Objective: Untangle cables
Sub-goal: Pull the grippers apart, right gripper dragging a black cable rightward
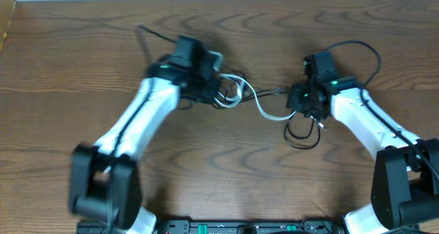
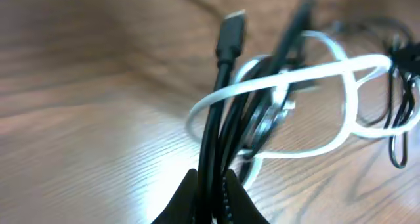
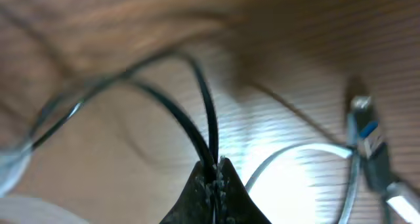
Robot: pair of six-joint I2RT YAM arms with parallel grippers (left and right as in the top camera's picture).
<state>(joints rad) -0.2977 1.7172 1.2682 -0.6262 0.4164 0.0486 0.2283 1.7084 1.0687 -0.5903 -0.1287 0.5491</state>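
Note:
A tangle of thin cables lies at the table's middle: a white cable (image 1: 257, 100) snakes between both arms, with black cables looped at each end. My left gripper (image 1: 214, 83) is shut on black cables (image 2: 216, 112) that run up to a plug; the white cable (image 2: 295, 76) loops around them in the left wrist view. My right gripper (image 1: 306, 105) is shut on thin black cables (image 3: 197, 122); a black loop (image 1: 302, 132) hangs below it on the table. A blue-tipped plug (image 3: 367, 135) and the white cable (image 3: 295, 152) show at the right of the right wrist view.
The wooden table (image 1: 226, 172) spreads all round. A thicker black arm cable (image 1: 360, 52) arcs behind the right wrist, and another (image 1: 147, 35) trails behind the left wrist. The arm bases stand at the front corners.

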